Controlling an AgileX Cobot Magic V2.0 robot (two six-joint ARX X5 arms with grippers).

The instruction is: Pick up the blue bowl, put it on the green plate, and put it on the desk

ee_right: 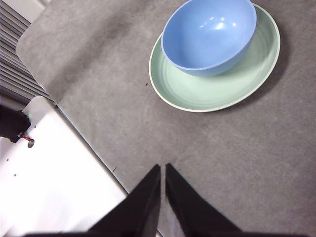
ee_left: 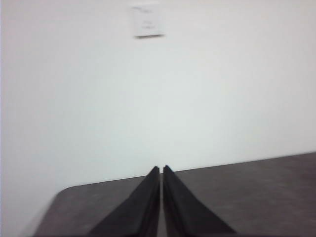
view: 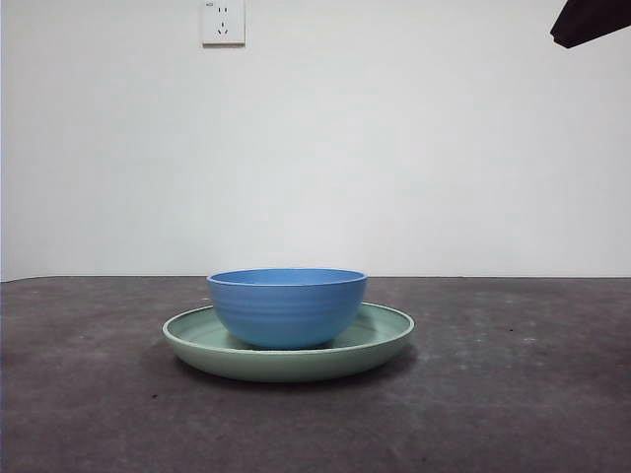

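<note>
Resting upright on green plate (view: 380,340): blue bowl (view: 287,304) (empty). Right gripper (ee_right: 162,170) clenched, well apart; left gripper (ee_left: 161,171) clenched. Advice: leave bowl there, no grasp needed.

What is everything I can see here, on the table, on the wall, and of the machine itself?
blue bowl: one, medium blue, empty, standing upright in the green plate, toward one side of it in the right wrist view.
green plate: one, pale sage green, flat on the desk, under the bowl.
desk: one, dark grey-brown, mottled.
wall socket: one, white, high on the white wall behind the desk.
white panel: one, beside the desk's edge, seen only from the right wrist.
left gripper: one, black, jaws shut, holding nothing, pointing toward the wall.
right gripper: one, black, jaws shut, holding nothing, raised above the desk, apart from the plate.
</note>
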